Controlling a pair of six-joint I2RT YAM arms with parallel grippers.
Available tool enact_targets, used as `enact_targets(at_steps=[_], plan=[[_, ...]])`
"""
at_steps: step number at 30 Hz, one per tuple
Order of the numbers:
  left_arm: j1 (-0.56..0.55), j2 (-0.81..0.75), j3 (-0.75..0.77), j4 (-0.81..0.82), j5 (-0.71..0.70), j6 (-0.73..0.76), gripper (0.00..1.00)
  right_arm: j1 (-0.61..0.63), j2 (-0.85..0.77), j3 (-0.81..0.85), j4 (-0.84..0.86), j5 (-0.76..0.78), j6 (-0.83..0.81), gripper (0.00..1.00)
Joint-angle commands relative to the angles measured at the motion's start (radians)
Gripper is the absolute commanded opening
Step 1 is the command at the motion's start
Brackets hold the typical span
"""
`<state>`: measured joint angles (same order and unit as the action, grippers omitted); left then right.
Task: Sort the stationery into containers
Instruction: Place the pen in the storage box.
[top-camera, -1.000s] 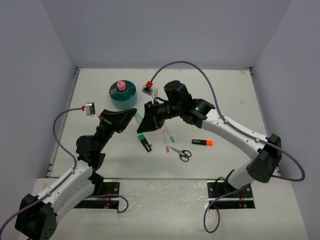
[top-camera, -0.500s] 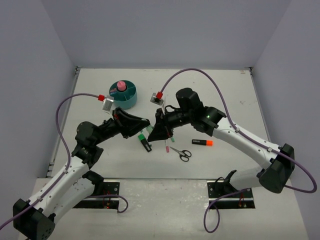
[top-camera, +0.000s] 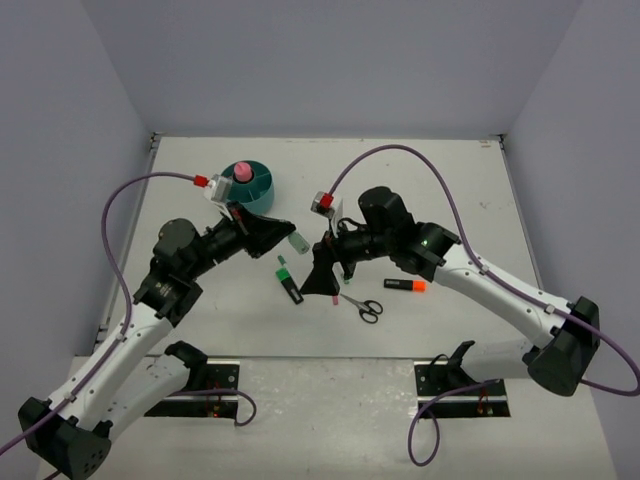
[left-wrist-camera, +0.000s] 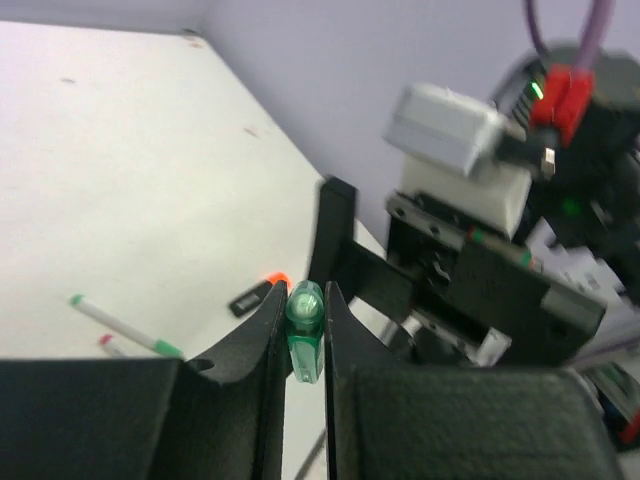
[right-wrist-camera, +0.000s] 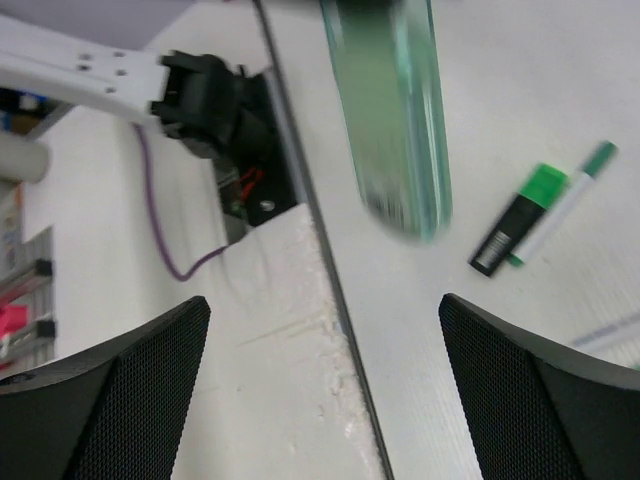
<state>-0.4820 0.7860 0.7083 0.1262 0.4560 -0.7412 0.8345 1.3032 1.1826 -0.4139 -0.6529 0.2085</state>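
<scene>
Clamps a green marker (left-wrist-camera: 304, 345) in the narrow left gripper (left-wrist-camera: 305, 296), right gripper (right-wrist-camera: 322, 305) spread wide at its 5 o'clock, teal organizer (top-camera: 262, 197) at 11 o'clock.

Green marker (left-wrist-camera: 304, 325) has passed to the left end effector (top-camera: 289, 233); right end effector (top-camera: 322, 281) has sprung open.
</scene>
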Motion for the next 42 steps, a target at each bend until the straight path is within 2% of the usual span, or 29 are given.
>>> enact_targets(at_steps=[1, 6, 8, 11, 13, 17, 18, 20, 23, 30, 42], plan=[[0.002, 0.031, 0.153, -0.288, -0.417, 0.115, 0.00, -0.006, -0.077, -0.066, -0.099, 0.387, 0.009, 0.99], [0.003, 0.114, 0.302, -0.451, -0.832, 0.125, 0.00, -0.010, -0.152, -0.126, -0.121, 0.621, 0.039, 0.99], [0.013, 0.197, 0.402, -0.507, -1.050, 0.129, 0.00, -0.016, -0.164, -0.133, -0.116, 0.700, 0.061, 0.99], [0.056, 0.304, 0.487, -0.498, -1.164, 0.139, 0.00, -0.025, -0.162, -0.149, -0.092, 0.749, 0.074, 0.99], [0.126, 0.364, 0.471, -0.366, -1.107, 0.170, 0.00, -0.030, -0.161, -0.167, -0.082, 0.751, 0.071, 0.99], [0.238, 0.410, 0.431, -0.113, -1.087, 0.198, 0.00, -0.032, -0.150, -0.181, -0.083, 0.758, 0.067, 0.99], [0.274, 0.445, 0.414, -0.001, -1.031, 0.234, 0.00, -0.031, -0.148, -0.183, -0.083, 0.759, 0.069, 0.99], [0.329, 0.505, 0.412, 0.098, -0.944, 0.286, 0.00, -0.032, -0.150, -0.187, -0.083, 0.757, 0.069, 0.99], [0.396, 0.646, 0.469, 0.159, -0.760, 0.310, 0.00, -0.031, -0.157, -0.193, -0.083, 0.771, 0.071, 0.99], [0.463, 0.819, 0.492, 0.236, -0.603, 0.256, 0.00, -0.031, -0.156, -0.195, -0.082, 0.721, 0.065, 0.99], [0.468, 0.922, 0.393, 0.354, -0.589, 0.203, 0.00, -0.031, -0.116, -0.182, -0.092, 0.670, 0.051, 0.99]])
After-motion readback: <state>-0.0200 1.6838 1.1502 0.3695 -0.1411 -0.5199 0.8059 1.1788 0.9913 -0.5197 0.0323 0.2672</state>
